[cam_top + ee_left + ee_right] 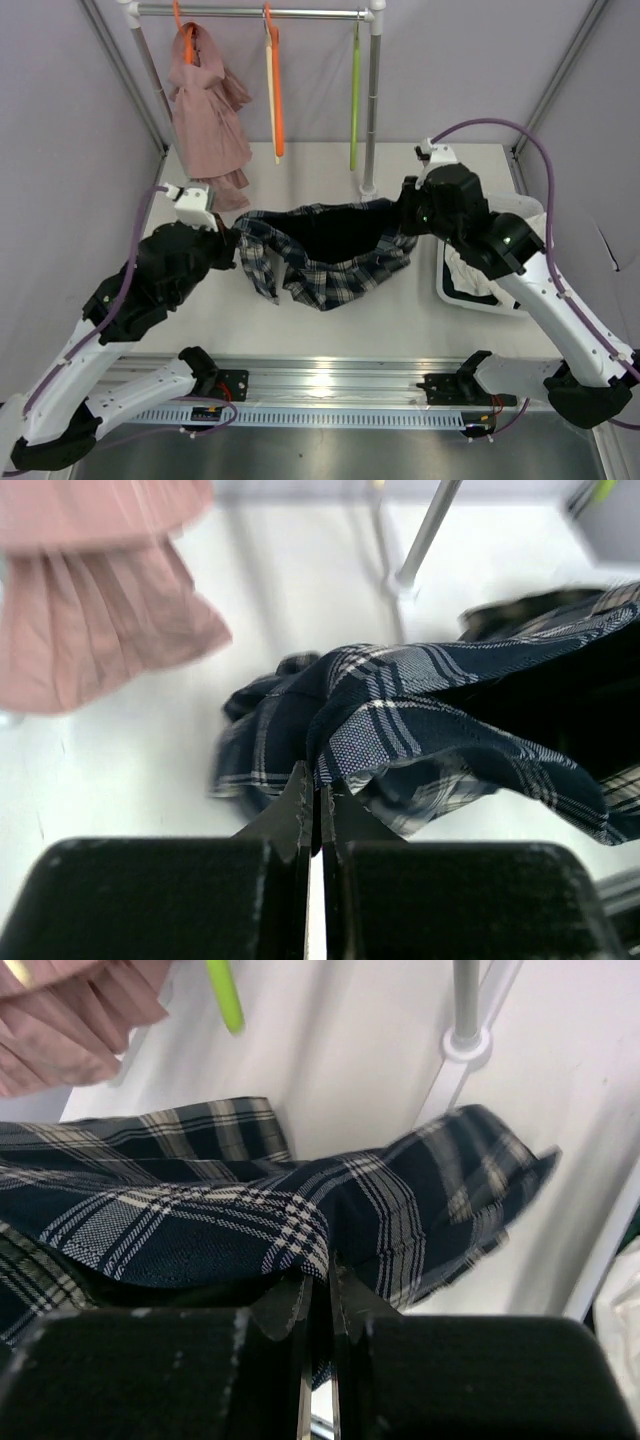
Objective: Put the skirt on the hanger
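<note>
1. Well, on the left, the left hand is pinched shut on one end of the skirt. Its wrist view shows plaid fabric bunched right at the closed fingertips.
2. Behind it a pink ruffled garment hangs from the rail on an orange hanger.
3. The skirt is slung between the two hands above the worktop, its long axis running left to right. The waist gapes as a dark mouth and the pleats sag towards the near side. I cannot tell whether the lowest fold touches the worktop.
4. The pale hanger hangs from the rail, up and beyond the skirt's left half. It is seen edge-on, just beside an orange one, so its width seems to lie crosswise to the stretched skirt. By my reckoning the left hand is the nearer of the two.
5. Further right hangs a lime-green hanger.
6. The right hand is clamped on the skirt's other end, cloth draped over its tips.
7. My judgement is that the skirt is spread and lifted, but nothing is on the hanger yet.
</note>
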`<state>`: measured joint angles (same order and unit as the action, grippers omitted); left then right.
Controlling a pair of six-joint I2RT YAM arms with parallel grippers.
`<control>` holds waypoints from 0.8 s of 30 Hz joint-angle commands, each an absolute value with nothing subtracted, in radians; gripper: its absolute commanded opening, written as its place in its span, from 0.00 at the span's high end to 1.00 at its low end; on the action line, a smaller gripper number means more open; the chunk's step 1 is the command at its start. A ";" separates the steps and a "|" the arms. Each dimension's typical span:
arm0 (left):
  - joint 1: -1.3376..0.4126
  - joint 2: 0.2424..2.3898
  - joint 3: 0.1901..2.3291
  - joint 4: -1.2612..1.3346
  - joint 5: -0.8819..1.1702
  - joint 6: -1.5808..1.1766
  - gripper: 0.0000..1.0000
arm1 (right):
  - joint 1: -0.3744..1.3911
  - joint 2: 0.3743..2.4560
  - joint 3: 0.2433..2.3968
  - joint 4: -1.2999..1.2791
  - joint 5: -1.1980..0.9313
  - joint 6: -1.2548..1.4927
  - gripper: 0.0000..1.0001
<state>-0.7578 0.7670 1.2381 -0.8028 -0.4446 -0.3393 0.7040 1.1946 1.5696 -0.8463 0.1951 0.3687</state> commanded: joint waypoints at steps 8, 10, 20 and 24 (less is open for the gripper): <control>-0.741 0.785 0.770 -0.602 -0.270 -0.520 1.00 | 0.684 1.143 1.044 -0.612 0.129 0.483 1.00; -0.741 0.816 0.687 -0.532 -0.227 -0.555 1.00 | 0.677 1.167 0.994 -0.565 0.117 0.491 1.00; -0.686 0.983 0.632 -0.411 -0.192 -0.557 0.89 | 0.604 1.314 0.879 -0.411 0.015 0.492 0.99; -0.687 0.971 0.669 -0.417 -0.176 -0.516 0.65 | 0.604 1.344 0.891 -0.384 -0.026 0.495 0.99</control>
<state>-0.6933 0.9882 0.6125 -0.4755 -0.2024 -0.5358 0.6067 1.3415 0.8795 -0.4610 0.0193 0.4824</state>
